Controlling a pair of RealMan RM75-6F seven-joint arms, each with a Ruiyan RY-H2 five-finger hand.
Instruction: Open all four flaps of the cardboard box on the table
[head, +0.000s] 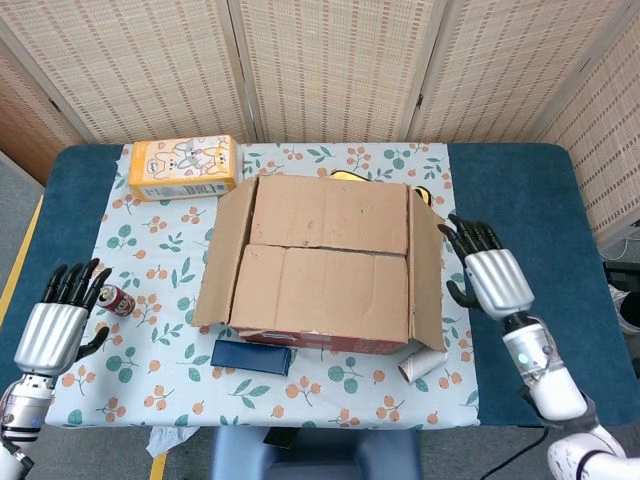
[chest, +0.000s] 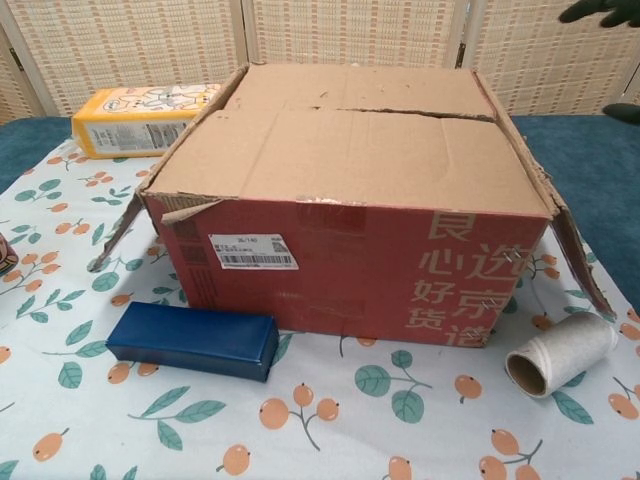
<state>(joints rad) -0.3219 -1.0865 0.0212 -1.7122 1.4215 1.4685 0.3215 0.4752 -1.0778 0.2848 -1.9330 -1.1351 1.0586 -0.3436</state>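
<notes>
The box (head: 325, 265) sits mid-frame on the bench (head: 520, 180), on a patterned cloth (head: 150, 240). Looks to me like the job is about half done: the left flap (head: 222, 250) and the right flap (head: 428, 270) both hang outward and down along the sides, while the far flap (head: 330, 213) and the near flap (head: 322, 290) lie flat, meeting along a ragged seam across the top. Those two are what is left.

The right robot hand (head: 487, 280) hovers just beside the right flap, at the right of the frame, fingers spread and holding nothing; in the chest view only its dark fingertips (chest: 600, 12) show at the upper right corner. The left robot hand (head: 52, 330) is low at the left edge, well apart from the box, fingers apart and empty, near a small can (head: 118, 300).

My guess is the right one goes for the seam next, though the flat flaps offer little edge to catch.
</notes>
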